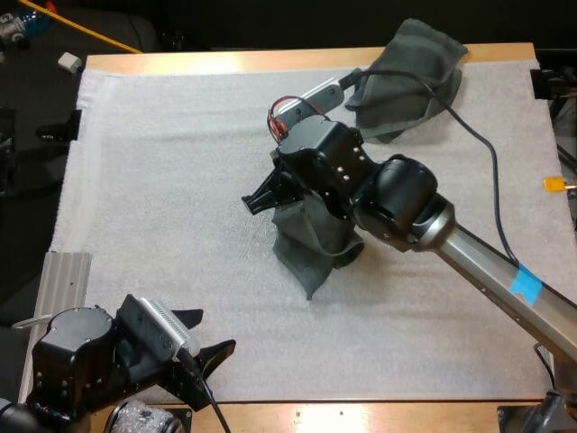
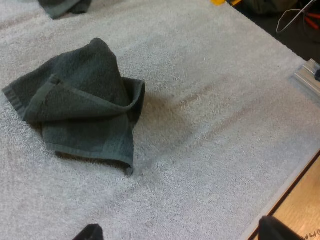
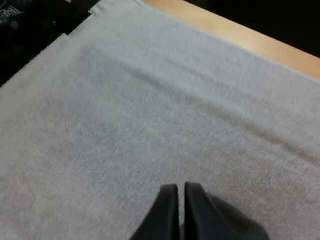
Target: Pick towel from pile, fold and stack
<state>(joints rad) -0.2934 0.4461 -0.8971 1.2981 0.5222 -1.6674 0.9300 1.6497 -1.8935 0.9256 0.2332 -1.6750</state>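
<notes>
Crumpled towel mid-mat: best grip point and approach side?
Probably the curled fold on the crumpled towel, pinched from above: it stands up off the mat, while the hemmed edges lie flat against it.

You get bright, even light on the mat (image 1: 162, 198), with a pale sheen along the far edge of the tabletop (image 1: 243, 59). The towel (image 2: 85, 110) throws a soft shadow beside it; beyond the tabletop, darkness.
</notes>
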